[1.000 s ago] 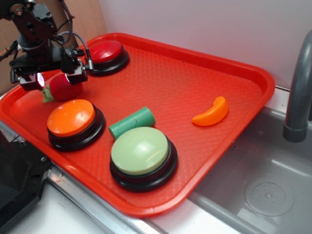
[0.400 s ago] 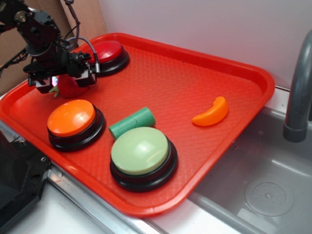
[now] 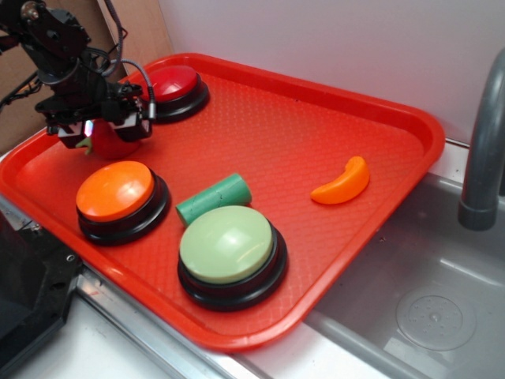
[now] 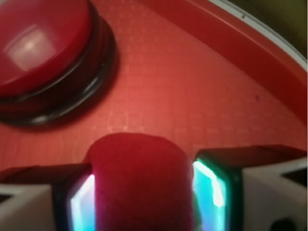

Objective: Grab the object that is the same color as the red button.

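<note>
The small fuzzy red strawberry toy sits at the back left of the red tray, between the red button and the orange-domed button. A bit of its green stem shows at its left. My gripper is shut on the strawberry. In the wrist view the strawberry fills the gap between the two glowing pads, with the gripper around it. The red button lies just ahead at upper left.
A green cylinder and the pale green-domed button lie at the tray's front. An orange curved piece lies at the right. A grey sink and faucet are at the right. The tray rim is close behind.
The gripper moved down and toward the red button, closing on the strawberry; the strawberry shifted with it. In the last half second it barely moved.
</note>
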Controlling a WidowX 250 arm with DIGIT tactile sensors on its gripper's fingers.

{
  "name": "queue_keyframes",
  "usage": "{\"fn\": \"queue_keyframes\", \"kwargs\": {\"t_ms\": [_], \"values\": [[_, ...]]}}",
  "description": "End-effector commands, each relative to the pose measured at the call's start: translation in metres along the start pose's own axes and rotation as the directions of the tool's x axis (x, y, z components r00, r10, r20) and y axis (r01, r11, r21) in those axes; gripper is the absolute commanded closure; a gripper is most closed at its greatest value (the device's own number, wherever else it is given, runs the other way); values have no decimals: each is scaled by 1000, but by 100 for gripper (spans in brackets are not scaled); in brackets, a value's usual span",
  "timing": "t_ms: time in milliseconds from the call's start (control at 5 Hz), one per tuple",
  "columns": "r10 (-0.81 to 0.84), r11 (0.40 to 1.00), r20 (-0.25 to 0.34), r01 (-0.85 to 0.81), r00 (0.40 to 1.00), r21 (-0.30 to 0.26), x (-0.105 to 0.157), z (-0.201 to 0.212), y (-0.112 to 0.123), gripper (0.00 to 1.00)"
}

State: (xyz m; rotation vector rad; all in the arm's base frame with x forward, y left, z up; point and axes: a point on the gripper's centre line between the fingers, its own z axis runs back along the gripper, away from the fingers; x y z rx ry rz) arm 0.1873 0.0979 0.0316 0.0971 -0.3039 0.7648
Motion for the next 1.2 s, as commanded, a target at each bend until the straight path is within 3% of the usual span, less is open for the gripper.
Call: {"fn": "queue_keyframes", "kwargs": {"t_ms": [0,400,600,800,1000], "values": [[-246,969,11,246,969,5,17,60,-20,100],[-413,898,-59,395,909,-191,12,137,-81,100],[-483,855,-26,465,875,-230,4,169,-112,100],[-488,849,-15,471,873,-238,0,174,-120,100],[-453,879,-10,445,892,-170,1,165,-112,100]]}}
